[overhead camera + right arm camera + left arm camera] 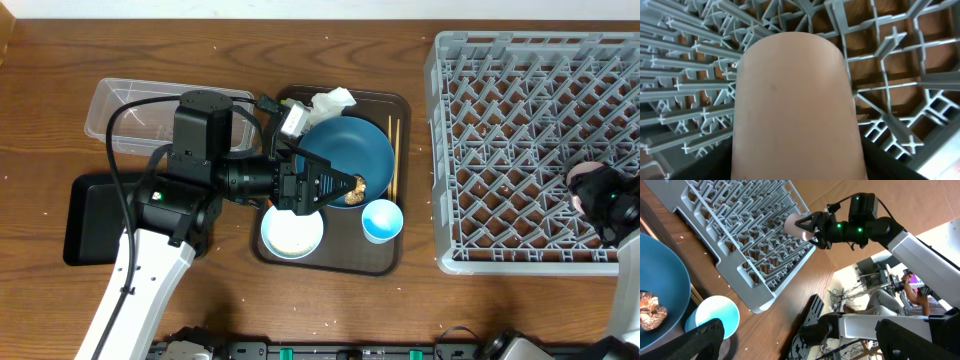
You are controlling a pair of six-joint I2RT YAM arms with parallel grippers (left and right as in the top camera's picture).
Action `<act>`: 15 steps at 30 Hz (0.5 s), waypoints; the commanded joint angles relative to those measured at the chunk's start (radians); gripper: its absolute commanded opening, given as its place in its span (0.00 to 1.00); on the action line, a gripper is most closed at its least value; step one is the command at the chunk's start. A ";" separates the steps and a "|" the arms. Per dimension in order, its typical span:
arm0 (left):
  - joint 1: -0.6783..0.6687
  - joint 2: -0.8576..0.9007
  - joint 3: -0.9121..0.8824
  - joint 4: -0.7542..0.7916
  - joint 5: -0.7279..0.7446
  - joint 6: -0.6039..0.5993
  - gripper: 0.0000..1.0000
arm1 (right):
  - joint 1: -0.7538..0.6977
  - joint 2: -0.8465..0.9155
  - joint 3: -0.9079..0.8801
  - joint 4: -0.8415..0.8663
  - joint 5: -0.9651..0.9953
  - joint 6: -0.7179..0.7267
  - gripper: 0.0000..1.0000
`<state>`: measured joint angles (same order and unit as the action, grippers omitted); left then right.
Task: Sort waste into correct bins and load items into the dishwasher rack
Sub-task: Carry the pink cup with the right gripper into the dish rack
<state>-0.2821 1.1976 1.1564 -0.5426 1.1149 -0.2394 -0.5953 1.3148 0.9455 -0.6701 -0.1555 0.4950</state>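
My right gripper (pixel 590 190) is shut on the small pink cup (pixel 795 110) and holds it just over the grey dishwasher rack (pixel 530 150); the left wrist view shows the cup (pixel 797 226) too. My left gripper (pixel 345 187) is open and empty above the dark blue bowl (pixel 350 145), next to the brown food lump (pixel 651 311) lying in the bowl. The light blue cup (pixel 381 220) and white bowl (pixel 292 232) stand on the brown serving tray (pixel 330 262). White tissue (pixel 332 100) lies at the tray's back. Chopsticks (pixel 393 155) lie right of the bowl.
The clear tub (pixel 130 110) stands at the back left, and the black tray (pixel 95 215) lies in front of it, partly under my left arm. The silvery piece (pixel 292 120) beside the tissue is part of my left wrist camera. The rack fills the right side.
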 commanded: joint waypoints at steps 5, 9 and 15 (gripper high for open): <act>0.004 -0.008 0.013 -0.002 -0.005 -0.005 0.98 | -0.014 0.015 0.046 0.015 -0.057 0.032 0.80; 0.004 -0.008 0.013 -0.003 -0.021 -0.005 0.98 | -0.014 0.012 0.143 -0.041 -0.087 0.026 0.81; -0.004 -0.008 0.013 -0.099 -0.206 0.039 0.98 | -0.005 0.002 0.293 -0.179 -0.278 -0.063 0.78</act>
<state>-0.2825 1.1976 1.1564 -0.6136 1.0325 -0.2337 -0.5999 1.3277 1.1862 -0.8181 -0.3008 0.4934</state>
